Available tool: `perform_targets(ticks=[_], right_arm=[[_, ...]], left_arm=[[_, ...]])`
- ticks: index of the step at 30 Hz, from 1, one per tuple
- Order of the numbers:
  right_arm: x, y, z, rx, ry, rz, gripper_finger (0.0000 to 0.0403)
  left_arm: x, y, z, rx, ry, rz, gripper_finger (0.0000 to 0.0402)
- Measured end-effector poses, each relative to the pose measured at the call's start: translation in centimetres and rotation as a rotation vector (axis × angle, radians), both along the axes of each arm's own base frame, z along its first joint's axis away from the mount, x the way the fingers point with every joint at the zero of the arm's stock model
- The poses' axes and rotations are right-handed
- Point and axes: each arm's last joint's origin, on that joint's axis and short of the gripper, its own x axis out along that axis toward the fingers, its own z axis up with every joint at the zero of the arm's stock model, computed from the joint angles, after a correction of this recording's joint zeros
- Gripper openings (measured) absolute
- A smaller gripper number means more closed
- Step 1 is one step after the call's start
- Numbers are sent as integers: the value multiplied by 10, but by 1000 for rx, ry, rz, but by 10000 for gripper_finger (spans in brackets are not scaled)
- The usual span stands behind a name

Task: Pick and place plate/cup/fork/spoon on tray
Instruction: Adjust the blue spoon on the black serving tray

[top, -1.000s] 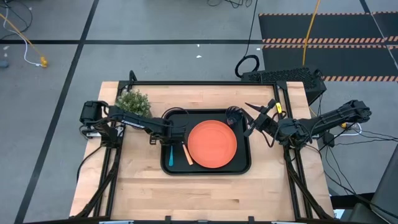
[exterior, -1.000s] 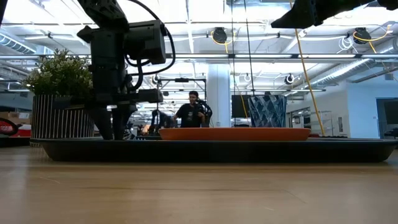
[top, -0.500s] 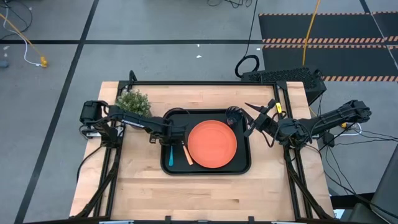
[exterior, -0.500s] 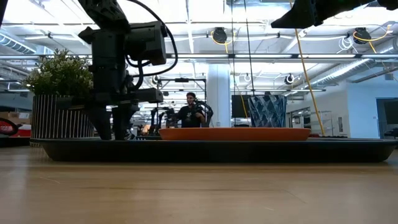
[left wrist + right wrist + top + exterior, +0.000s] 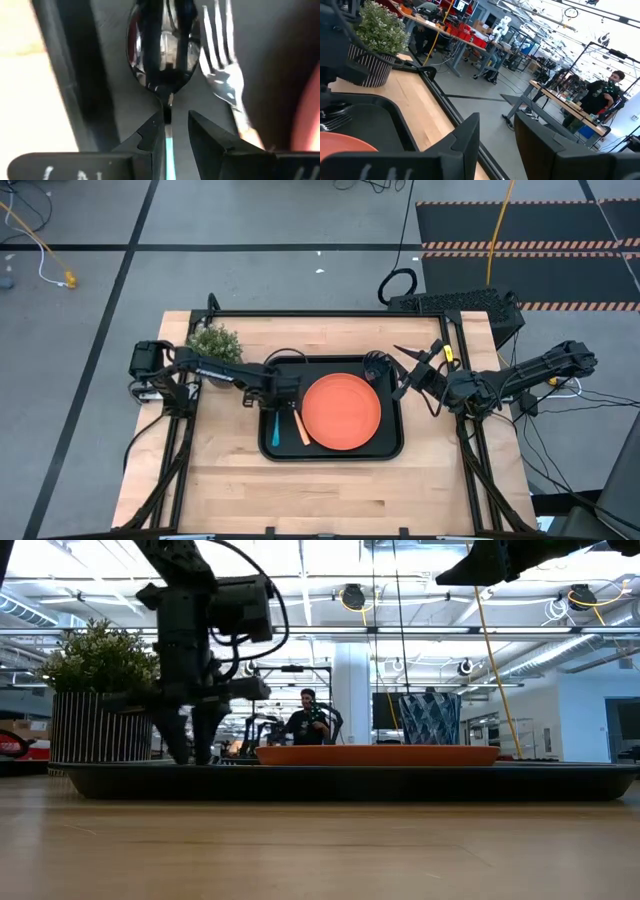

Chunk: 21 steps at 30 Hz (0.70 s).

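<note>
A: From above, what's on the tray (image 5: 390, 448)?

B: The plate (image 5: 341, 411) fills its middle. At the plate's nine o'clock lie the fork (image 5: 300, 426) and, just beside it, the spoon (image 5: 275, 428). The cup (image 5: 375, 365) sits near the tray's one o'clock corner. The left gripper (image 5: 284, 394) hangs over the cutlery; the right gripper (image 5: 405, 383) waits at the tray's three o'clock edge.

A: And level with the table?

B: The left gripper's fingertips (image 5: 180, 748) stand parted, low over the tray's end, with the potted plant (image 5: 98, 690) behind.

A: Left wrist?

B: The fingers sit slightly apart, straddling the spoon's blue handle without pinching it. The fork is alongside, on the tray floor.

A: Right wrist?

B: Fingers parted, nothing between them.

A: So which step?

B: I'd judge the spoon just placed, all four items aboard. The next move calls for a straight lift clear, without nudging the handle.
</note>
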Motion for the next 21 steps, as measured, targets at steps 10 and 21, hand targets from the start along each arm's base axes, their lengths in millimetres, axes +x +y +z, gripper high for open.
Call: perform_targets(ticks=[10, 21], right_arm=[[0, 0, -1, -4, 14, 0, 114], [0, 0, -1, -4, 14, 0, 114]], left_arm=[[10, 5, 38, 48, 64, -40, 90], [31, -4, 50, 105, -119, -11, 90]])
